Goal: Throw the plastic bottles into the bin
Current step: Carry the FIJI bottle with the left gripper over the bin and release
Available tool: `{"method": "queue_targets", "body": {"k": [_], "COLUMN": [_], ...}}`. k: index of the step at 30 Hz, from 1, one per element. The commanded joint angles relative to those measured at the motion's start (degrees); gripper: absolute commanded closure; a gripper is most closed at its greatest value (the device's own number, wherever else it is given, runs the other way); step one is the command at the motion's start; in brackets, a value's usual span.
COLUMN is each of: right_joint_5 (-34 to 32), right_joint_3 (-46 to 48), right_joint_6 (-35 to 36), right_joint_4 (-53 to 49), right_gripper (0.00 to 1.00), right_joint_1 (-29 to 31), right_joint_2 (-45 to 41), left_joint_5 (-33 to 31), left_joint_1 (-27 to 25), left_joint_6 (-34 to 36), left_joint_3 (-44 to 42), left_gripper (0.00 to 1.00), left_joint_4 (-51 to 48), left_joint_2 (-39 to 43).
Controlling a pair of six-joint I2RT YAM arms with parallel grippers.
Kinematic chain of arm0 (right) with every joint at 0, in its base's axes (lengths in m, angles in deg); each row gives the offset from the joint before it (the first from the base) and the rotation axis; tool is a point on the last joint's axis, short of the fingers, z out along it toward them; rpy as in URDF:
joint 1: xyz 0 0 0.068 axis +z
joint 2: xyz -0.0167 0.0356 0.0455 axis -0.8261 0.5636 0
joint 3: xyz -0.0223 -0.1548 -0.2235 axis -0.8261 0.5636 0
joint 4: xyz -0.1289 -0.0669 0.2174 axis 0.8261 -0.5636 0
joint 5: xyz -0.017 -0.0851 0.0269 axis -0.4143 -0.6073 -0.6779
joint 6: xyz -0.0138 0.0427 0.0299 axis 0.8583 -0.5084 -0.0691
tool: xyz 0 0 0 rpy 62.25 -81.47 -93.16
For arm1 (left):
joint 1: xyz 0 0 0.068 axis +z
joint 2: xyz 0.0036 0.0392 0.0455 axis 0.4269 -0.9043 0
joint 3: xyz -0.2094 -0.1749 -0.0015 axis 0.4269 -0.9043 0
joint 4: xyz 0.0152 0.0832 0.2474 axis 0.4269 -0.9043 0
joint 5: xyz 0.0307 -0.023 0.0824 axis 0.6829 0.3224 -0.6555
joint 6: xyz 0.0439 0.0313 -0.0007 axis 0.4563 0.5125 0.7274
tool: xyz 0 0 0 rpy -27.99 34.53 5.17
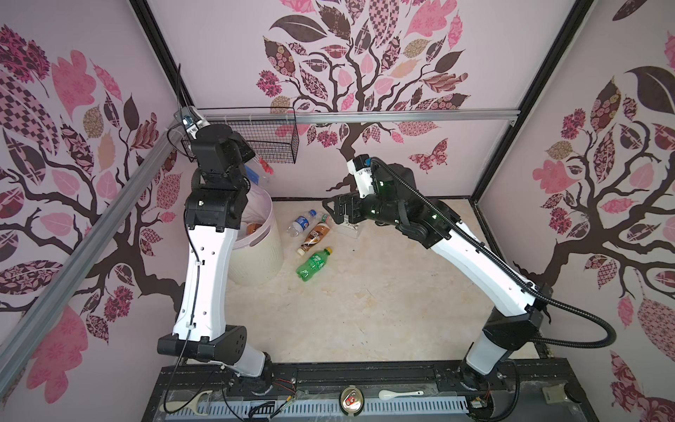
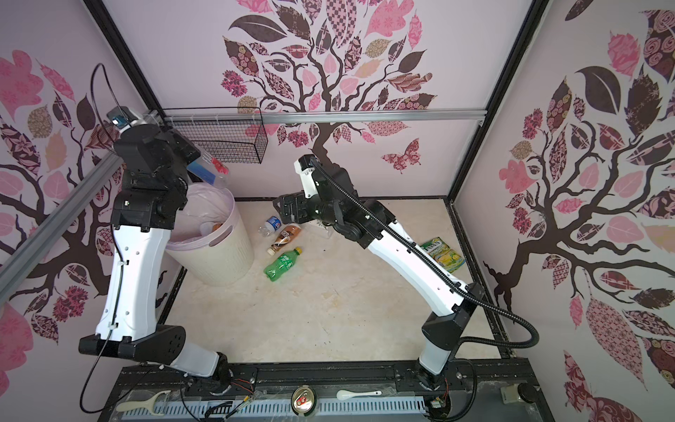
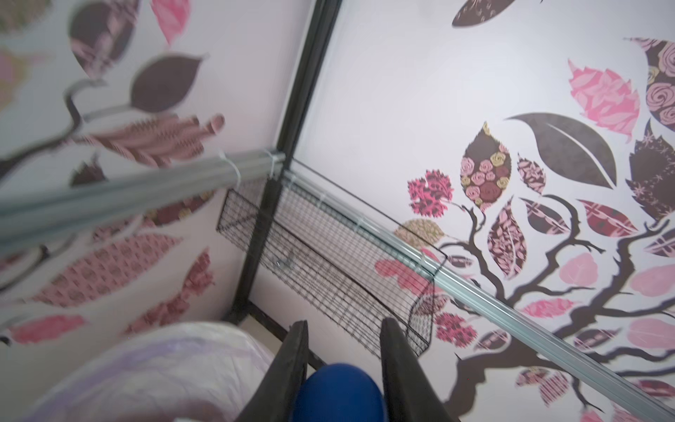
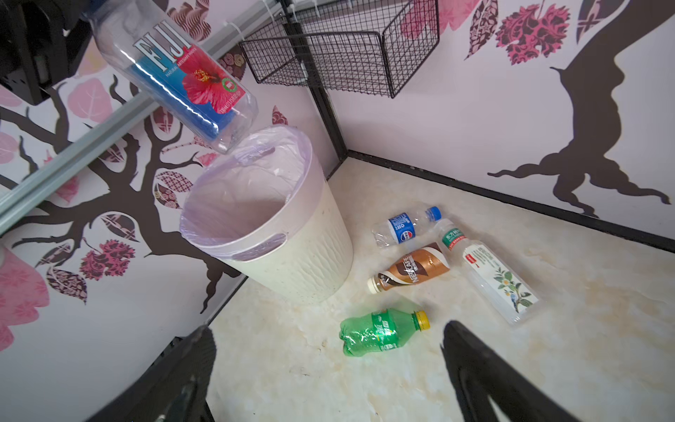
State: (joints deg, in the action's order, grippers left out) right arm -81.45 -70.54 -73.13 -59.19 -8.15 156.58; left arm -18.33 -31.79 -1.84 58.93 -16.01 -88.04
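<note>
We see a clear Fiji bottle [image 4: 175,73] with a blue and red label hanging in the air over the rim of the bin [image 4: 292,270], tilted with its base lowest and its neck end up in the left gripper [image 3: 345,323]. That gripper's two black fingers [image 3: 292,365] are closed partway against the bottle's sides, so it has the bottle in its grasp. In both top views the bottle sits above the bin's back edge without touching it. The bin stands upright in the far left corner of the floor [image 4: 365,383], lined with a lilac bag [image 4: 237,204], and in a top view we make out a brown bottle [image 1: 253,229] lying inside it. Near the bin four more bottles lie on their sides. A blue-labelled bottle [image 4: 401,228] is nearest the back wall and a coffee bottle [image 4: 412,268] lies just beside it. A clear bottle [image 4: 489,277] with a white and green label has its neck close to both, though we cannot tell whether they touch. A green bottle [image 4: 380,330] with a yellow cap lies apart, nearer the front. The right gripper [image 4: 327,329] hovers above this group with its jaws spread wide and nothing between them. A wire basket [image 4: 339,54] hangs on the back wall above the bin, and a snack packet [image 2: 443,254] lies toward the right wall.
</note>
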Motion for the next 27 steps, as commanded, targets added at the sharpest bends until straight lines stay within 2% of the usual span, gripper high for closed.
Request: {"method": "queue_targets", "body": {"k": [1, 5, 8, 11, 14, 15, 16, 18, 21, 23, 27], "right_joint_5": [2.46, 2.29, 2.61, 3.21, 4.19, 4.31, 4.19, 3.58, 2.87, 2.73, 2.55], "right_joint_3": [-2.79, -0.75, 1.18, 2.53, 3.42, 3.36, 3.63, 4.82, 7.78, 8.54, 8.55], "right_joint_6": [-1.67, -1.96, -2.35, -3.09, -3.78, -3.78, -3.73, -3.56, -3.60, -3.69, -3.70], "right_joint_4": [-1.75, -1.35, -0.15, 0.62, 0.80, 0.42, 0.02, -0.20, 1.08, 1.46, 1.06], "right_gripper": [0.00, 0.01, 0.00, 0.00, 0.00, 0.01, 0.01, 0.00, 0.01, 0.01, 0.01], "right_joint_1": [0.16, 0.17, 0.18, 0.17, 0.21, 0.18, 0.20, 0.16, 0.18, 0.19, 0.11], "right_joint_2": [2.54, 2.29, 1.87, 1.90, 1.94, 1.90, 1.67, 0.81, -0.97, -1.35, -1.27], "left_joint_5": [-9.19, -11.14, -11.79, -12.34, -10.69, -9.26, -8.54, -4.97, 0.85, 5.31, 6.06], "left_joint_1": [-0.10, -0.07, 0.28, 1.66, 5.21, 6.39, 7.03, 8.52, 8.64, 8.43, 6.44], "left_joint_6": [15.06, 22.00, 22.03, 15.21, 1.36, -2.16, -4.49, -7.80, -11.48, -13.99, -17.88], "left_joint_3": [2.71, -0.21, -4.92, -16.80, -24.93, -25.04, -24.60, -22.21, -19.63, -18.48, -16.17], "left_gripper": [0.75, 0.75, 0.75, 0.74, 0.70, 0.65, 0.55, 0.27, 0.05, 0.02, 0.02], "left_joint_4": [13.67, 21.40, 21.42, 19.79, 10.67, 6.64, 3.51, 0.50, 1.73, 3.14, 0.74], "left_joint_2": [1.01, 2.31, 2.70, 4.33, 3.75, 2.96, 2.34, 2.08, 5.01, 6.31, 7.05]}}
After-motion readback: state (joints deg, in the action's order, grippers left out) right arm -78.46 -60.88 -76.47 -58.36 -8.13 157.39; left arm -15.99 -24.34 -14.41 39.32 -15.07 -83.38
